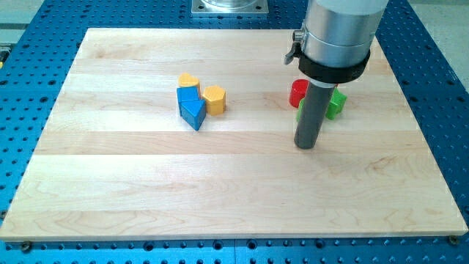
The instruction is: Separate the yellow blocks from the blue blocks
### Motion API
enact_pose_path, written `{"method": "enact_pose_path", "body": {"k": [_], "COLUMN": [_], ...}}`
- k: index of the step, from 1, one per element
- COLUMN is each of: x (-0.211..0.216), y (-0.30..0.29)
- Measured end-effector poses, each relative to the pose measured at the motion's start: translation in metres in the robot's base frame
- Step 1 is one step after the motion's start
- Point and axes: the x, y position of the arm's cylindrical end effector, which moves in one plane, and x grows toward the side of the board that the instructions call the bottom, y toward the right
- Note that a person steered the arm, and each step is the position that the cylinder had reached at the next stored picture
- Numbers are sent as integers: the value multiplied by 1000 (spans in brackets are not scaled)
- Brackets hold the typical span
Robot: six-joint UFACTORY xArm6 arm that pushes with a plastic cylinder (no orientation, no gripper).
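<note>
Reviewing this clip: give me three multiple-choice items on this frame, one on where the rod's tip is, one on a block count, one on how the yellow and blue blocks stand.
1. Where is my tip?
A. Among the yellow and blue blocks
B. Below the red and green blocks, towards the view's right
C. Off the board

2. How many yellow blocks show?
A. One
B. Two
C. Four

3. How do the yellow and blue blocks stand?
A. Bunched together
B. At opposite board edges
C. Stacked on the red block

Answers:
1 B: the tip rests just below the red block and green block.
2 B: a yellow heart and a yellow hexagon.
3 A: both yellow blocks sit against the blue blocks, unseparated.
</note>
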Motion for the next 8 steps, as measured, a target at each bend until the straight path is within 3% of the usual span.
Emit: {"method": "enact_pose_path", "body": {"k": [3,4,5,8], "x": [0,0,-2,-86], "y": [-15,-84,-117,-148]}}
